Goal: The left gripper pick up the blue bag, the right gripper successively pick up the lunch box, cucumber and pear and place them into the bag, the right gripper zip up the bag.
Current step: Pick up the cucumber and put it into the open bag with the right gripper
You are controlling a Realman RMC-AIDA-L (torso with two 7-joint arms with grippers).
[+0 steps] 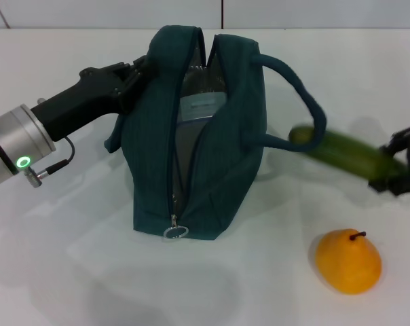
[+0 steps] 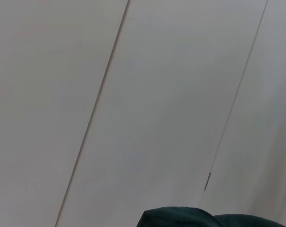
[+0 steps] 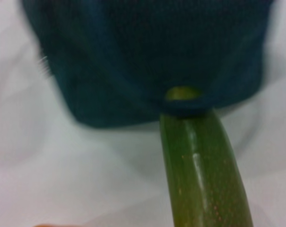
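Observation:
The blue bag (image 1: 191, 136) stands open on the white table, its zipper pull (image 1: 176, 231) hanging at the near end. A pale lunch box (image 1: 201, 107) shows inside it. My left gripper (image 1: 138, 71) is shut on the bag's top left edge. My right gripper (image 1: 399, 173) at the right edge is shut on the green cucumber (image 1: 341, 151) and holds it above the table, its far tip by the bag's handle (image 1: 300, 95). The right wrist view shows the cucumber (image 3: 202, 165) pointing at the bag (image 3: 147, 56). The orange-yellow pear (image 1: 348, 261) lies at the near right.
The white table (image 1: 69, 258) spreads around the bag. A pale wall (image 2: 133, 94) fills the left wrist view, with a bit of the bag (image 2: 190, 218) at its lower edge.

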